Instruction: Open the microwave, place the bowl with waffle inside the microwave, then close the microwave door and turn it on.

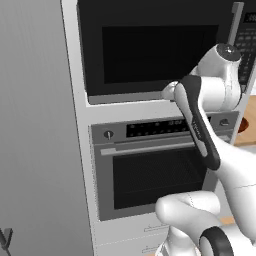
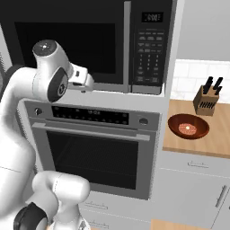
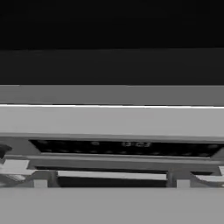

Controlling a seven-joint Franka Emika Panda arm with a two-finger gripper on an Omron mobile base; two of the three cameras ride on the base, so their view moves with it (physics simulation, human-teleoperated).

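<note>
We see the wide black microwave door (image 2: 67, 42) with its dark glass window shut flush, barring the cavity. Its slim grey vertical handle (image 2: 127, 45) stands proud just beside the black keypad panel (image 2: 150, 47). Below, the steel oven's horizontal bar handle (image 2: 90, 131) juts out. Around the reddish-brown bowl with waffle (image 2: 188, 126) the wooden counter (image 2: 220, 134) lies free, with a knife block (image 2: 206, 101) near behind.

Kitchen: built-in microwave (image 2: 90, 45) above oven (image 2: 92, 148), counter (image 2: 197, 143), knife block (image 2: 206, 101).
</note>
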